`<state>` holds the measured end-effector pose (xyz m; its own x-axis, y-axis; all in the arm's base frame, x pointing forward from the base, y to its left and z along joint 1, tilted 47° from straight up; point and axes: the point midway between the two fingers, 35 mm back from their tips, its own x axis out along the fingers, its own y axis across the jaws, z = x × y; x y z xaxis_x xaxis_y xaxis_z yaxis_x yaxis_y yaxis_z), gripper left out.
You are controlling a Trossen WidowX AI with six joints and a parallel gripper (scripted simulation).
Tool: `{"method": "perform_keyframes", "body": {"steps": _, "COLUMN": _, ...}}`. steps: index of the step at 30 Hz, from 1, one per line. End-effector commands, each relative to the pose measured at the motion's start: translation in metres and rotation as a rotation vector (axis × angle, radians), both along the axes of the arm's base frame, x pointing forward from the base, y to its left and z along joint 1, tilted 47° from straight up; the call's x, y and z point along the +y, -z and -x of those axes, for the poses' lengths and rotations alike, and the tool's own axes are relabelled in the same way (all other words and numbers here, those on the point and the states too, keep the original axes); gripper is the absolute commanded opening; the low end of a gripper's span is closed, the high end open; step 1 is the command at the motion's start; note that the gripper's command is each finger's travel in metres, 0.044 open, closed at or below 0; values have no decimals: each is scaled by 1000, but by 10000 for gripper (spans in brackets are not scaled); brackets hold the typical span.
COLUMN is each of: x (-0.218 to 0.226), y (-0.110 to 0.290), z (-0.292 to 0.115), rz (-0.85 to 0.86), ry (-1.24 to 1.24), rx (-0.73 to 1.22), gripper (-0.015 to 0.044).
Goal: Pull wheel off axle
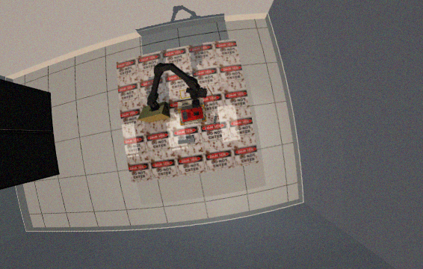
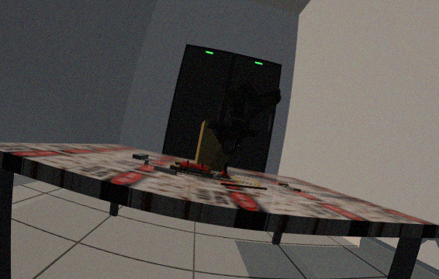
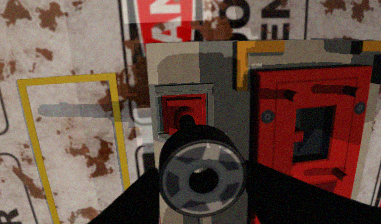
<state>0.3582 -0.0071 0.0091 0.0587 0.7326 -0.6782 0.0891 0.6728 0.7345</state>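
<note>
Gripper clenched on the wheel, black tyre and grey spoked hub facing the wrist camera. Wheel held over the grey-and-red fixture on the bench, just right of the yellow-outlined marked area, not inside it.

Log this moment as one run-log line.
claw: shut on wheel | wheel: lifted above small red axle base | yellow-marked area: left of wheel in wrist view | release: not yet done
</note>
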Motion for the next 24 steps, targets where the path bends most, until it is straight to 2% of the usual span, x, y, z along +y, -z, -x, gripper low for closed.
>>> {"method": "perform_keyframes", "body": {"steps": 1, "x": 4, "y": -1, "z": 1, "rz": 0, "ry": -3, "rx": 3, "gripper": 0}}
{"method": "perform_keyframes", "body": {"steps": 24, "x": 56, "y": -66, "z": 35, "rz": 2, "ry": -5, "rx": -2, "gripper": 0}}
